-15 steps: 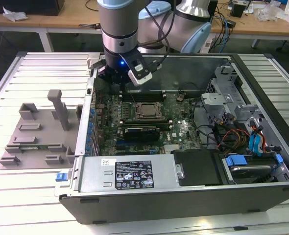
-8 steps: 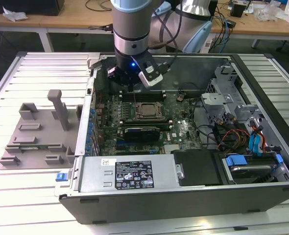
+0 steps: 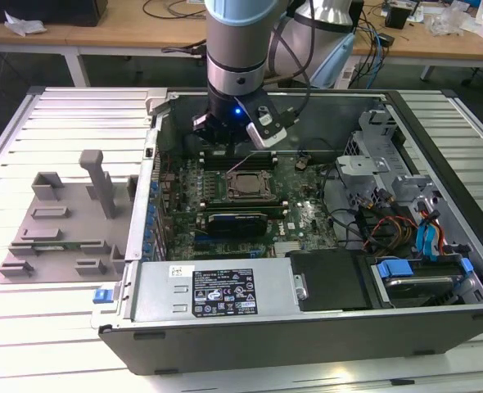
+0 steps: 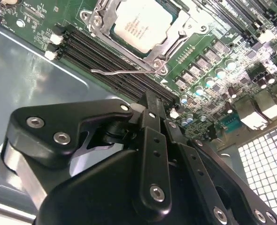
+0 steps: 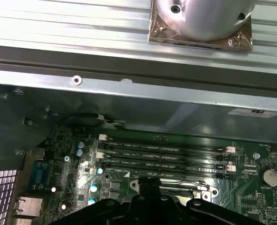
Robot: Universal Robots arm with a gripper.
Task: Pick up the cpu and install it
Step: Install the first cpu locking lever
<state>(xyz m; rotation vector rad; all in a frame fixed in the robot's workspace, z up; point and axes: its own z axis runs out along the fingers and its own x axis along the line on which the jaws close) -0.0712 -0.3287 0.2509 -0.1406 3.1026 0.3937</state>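
Risks, judged from the present layout:
- Nearest the exterior camera, past the power supply (image 3: 217,291): cpu (image 3: 248,184) lying flat inside the socket frame (image 4: 176,36) on the motherboard, silver top up. Seems placed but perhaps not locked. Possible for it to be sitting askew on the contacts, and a press or a clamp-down in that state could bend them.
- Retention lever (image 4: 122,71) seen as a thin wire along the socket edge beside the memory slots (image 4: 105,58). Cannot tell whether latched. Easy to snag or spring loose if brushed.
- Small capacitors (image 4: 209,77) crowded close by. Liable to be knocked in any sideways sweep at low height.

Gripper (image 4: 152,101):
- Clenched, fingers pressed together, nothing between them.
- Hanging inside the open case (image 3: 266,344) over the memory slots, touching nothing visible.
- In the exterior view, placed at about 11 o'clock from the cpu, just beyond the socket; cpu apart from it and unheld.
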